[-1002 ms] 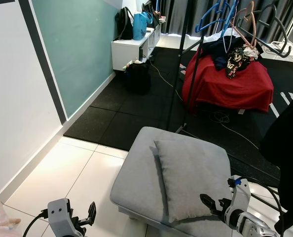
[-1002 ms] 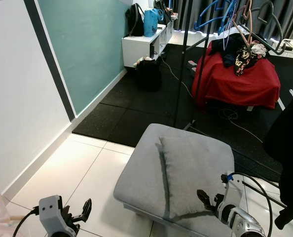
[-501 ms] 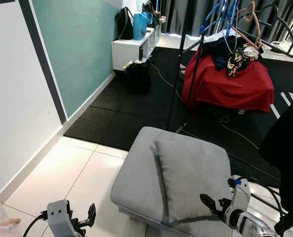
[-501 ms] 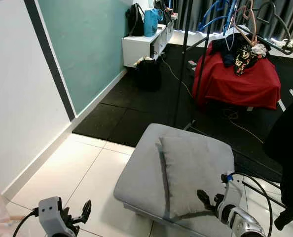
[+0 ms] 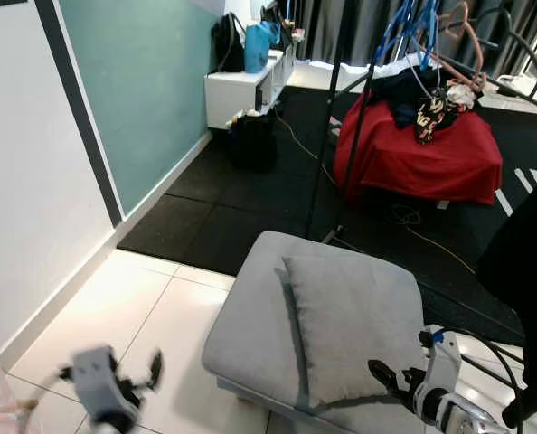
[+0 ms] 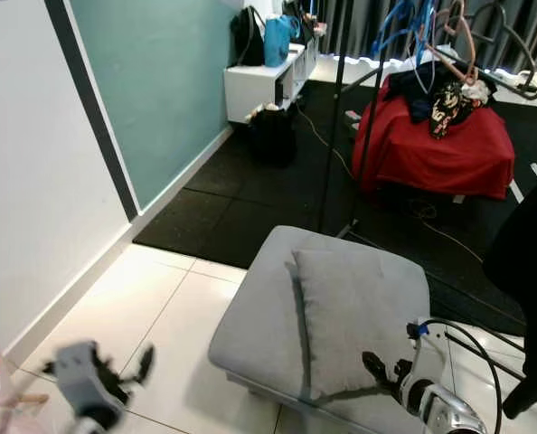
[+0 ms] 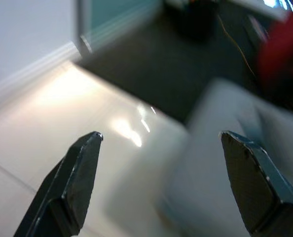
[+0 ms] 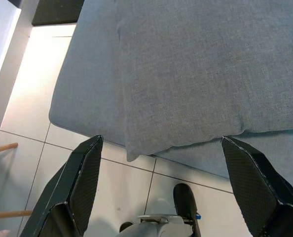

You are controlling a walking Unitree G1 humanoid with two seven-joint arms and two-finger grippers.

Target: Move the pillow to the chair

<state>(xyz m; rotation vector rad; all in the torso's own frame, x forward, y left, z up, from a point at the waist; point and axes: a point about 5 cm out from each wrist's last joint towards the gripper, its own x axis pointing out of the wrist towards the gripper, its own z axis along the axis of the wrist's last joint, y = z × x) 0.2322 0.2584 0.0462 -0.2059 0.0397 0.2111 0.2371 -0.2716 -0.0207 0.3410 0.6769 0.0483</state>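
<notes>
**Grey pillow lies on the grey seat, both grippers empty**

The grey pillow (image 5: 350, 325) lies flat on the grey upholstered seat (image 5: 250, 325), towards its right side, on white floor tiles (image 5: 133, 316) beside a black mat. The right gripper (image 5: 388, 376) hovers at the pillow's near right corner, fingers (image 8: 82, 177) spread apart and holding nothing. The left gripper (image 5: 142, 378) hangs blurred above the tiles, left of the seat and apart from it, its fingers (image 7: 80, 173) also spread wide. Beyond stands a red-covered chair (image 5: 422, 149) heaped with clothes

Bright daylight, floor glare, left wrist blurred
</notes>
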